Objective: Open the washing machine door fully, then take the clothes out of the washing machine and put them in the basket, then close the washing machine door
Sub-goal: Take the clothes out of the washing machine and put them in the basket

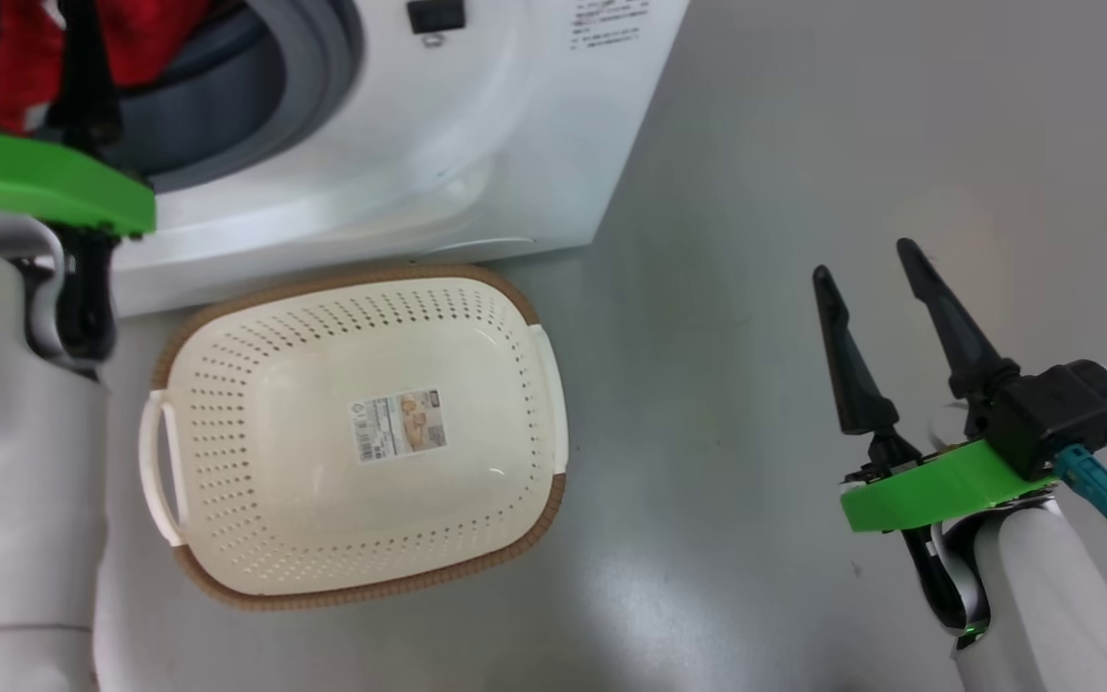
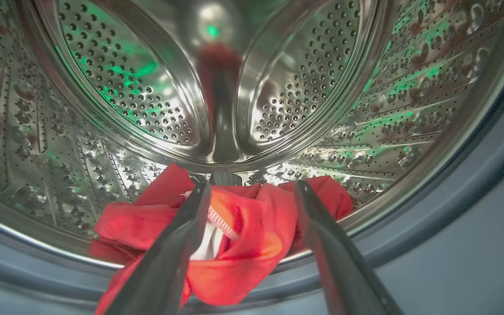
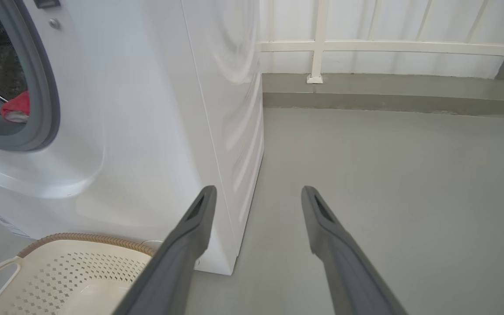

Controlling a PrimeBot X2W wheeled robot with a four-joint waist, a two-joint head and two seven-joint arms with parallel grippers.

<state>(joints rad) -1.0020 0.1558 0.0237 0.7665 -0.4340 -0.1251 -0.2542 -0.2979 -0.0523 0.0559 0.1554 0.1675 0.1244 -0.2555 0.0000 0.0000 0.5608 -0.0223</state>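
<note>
The washing machine (image 1: 419, 144) stands open, its door out of view. Red clothes (image 2: 252, 236) lie at the front lip of the steel drum (image 2: 125, 87), partly over the grey rubber ring (image 1: 313, 58). My left gripper (image 2: 252, 186) reaches into the opening, open, one finger on each side of the red heap. From the head view it sits at top left (image 1: 25, 38) in front of the clothes (image 1: 150, 34). The cream basket (image 1: 275, 432) rests on the floor in front of the machine, holding only its label. My right gripper (image 1: 863, 259) hangs open over bare floor to the right.
Grey floor (image 1: 803, 144) spreads right of the machine. In the right wrist view the machine's side (image 3: 225, 109) is close on the left, the basket (image 3: 72, 271) at bottom left, and a white railing with a low kerb (image 3: 317, 48) runs along the back.
</note>
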